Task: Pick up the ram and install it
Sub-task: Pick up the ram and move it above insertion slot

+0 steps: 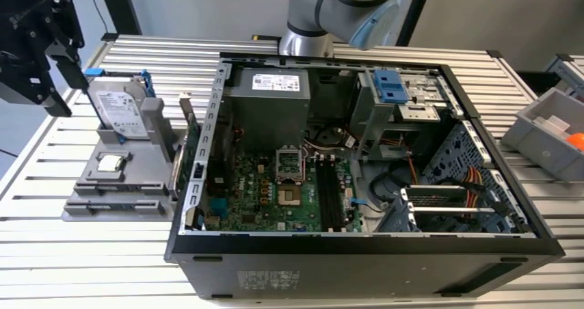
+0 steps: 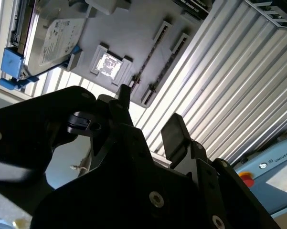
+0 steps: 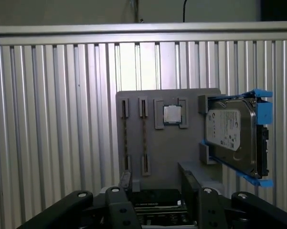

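The ram shows as two thin dark sticks standing on edge in the slots of a grey holder (image 3: 167,148), one (image 3: 125,140) beside the other (image 3: 144,140); they also appear in the second wrist view (image 2: 150,64). My gripper (image 3: 156,177) hangs above and apart from the holder, open, with nothing between its black fingers (image 2: 174,133). In the exterior view the gripper (image 1: 65,90) is raised at the far left, beside the holder (image 1: 119,199). The black motherboard slots (image 1: 329,193) lie inside the open computer case (image 1: 365,244).
A silver hard drive (image 3: 229,136) in a blue-tabbed frame stands on the holder beside a small square processor chip (image 3: 172,114). The arm's base (image 1: 310,22) rises behind the case. Grey bins (image 1: 552,128) stand at the exterior view's right. The table (image 1: 91,254) is ribbed metal.
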